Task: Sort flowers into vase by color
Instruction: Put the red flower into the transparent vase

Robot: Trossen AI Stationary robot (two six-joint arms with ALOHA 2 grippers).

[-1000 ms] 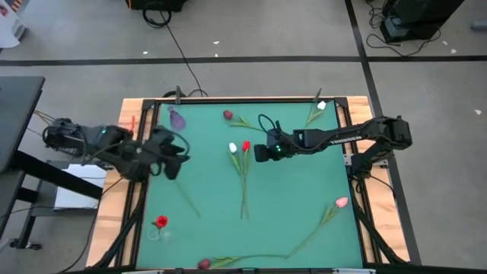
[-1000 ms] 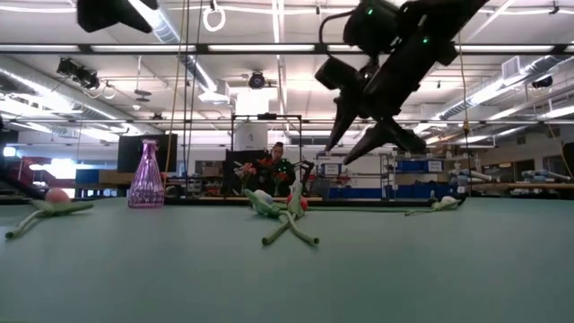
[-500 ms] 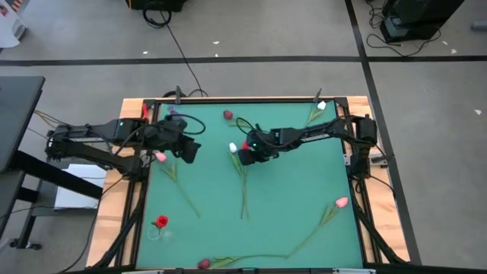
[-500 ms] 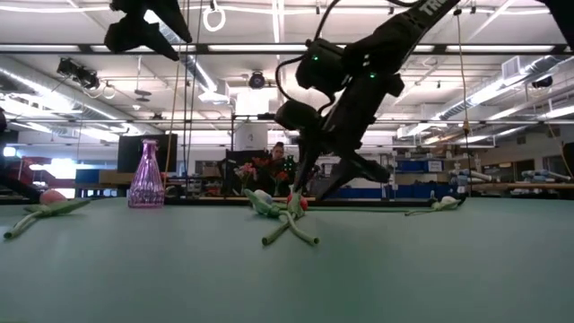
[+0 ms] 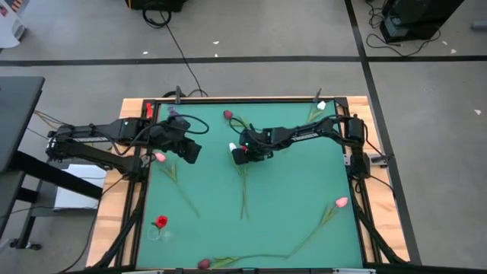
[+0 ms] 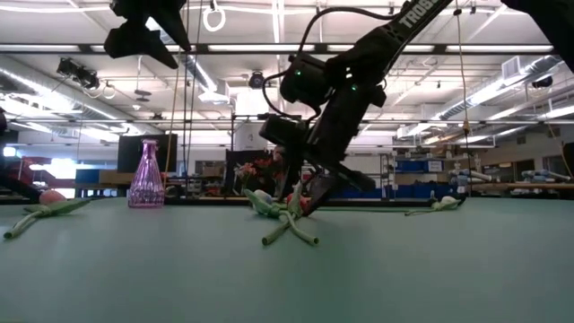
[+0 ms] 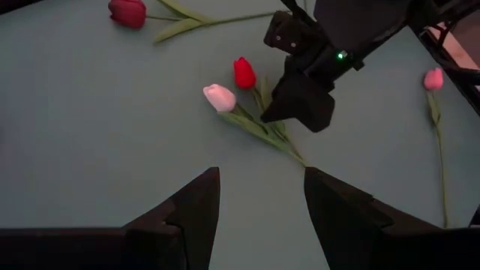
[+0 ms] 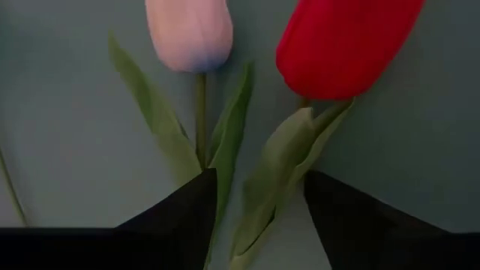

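Observation:
A red tulip [image 8: 345, 45] and a white tulip [image 8: 189, 30] lie side by side on the green table mat, stems crossing [image 5: 243, 186]. My right gripper [image 8: 259, 180] is open and low over them [image 6: 300, 202]. Its fingers stand on either side of the red tulip's stem and leaves [image 8: 274, 184], just below the head; I cannot tell whether they touch. My left gripper [image 7: 261, 180] is open and empty, held high [image 6: 143, 36] near the far left [image 5: 190, 148]. A pink tulip [image 5: 160, 157] lies beside it. A purple vase [image 6: 146, 175] stands at the far left.
A clear vase with a red flower [image 5: 160, 223] stands near left. More tulips lie around: dark red [image 5: 227, 115] and white [image 5: 322, 106] at the far edge, pink [image 5: 341, 202] at the right, dark red [image 5: 204, 263] at the near edge.
My right gripper has gone toward the table's left and down, from above the mat's middle to low over the red and white tulips. My left gripper has gone from the left edge toward the far right, uncovering the pink tulip's head. The flowers have stayed where they were.

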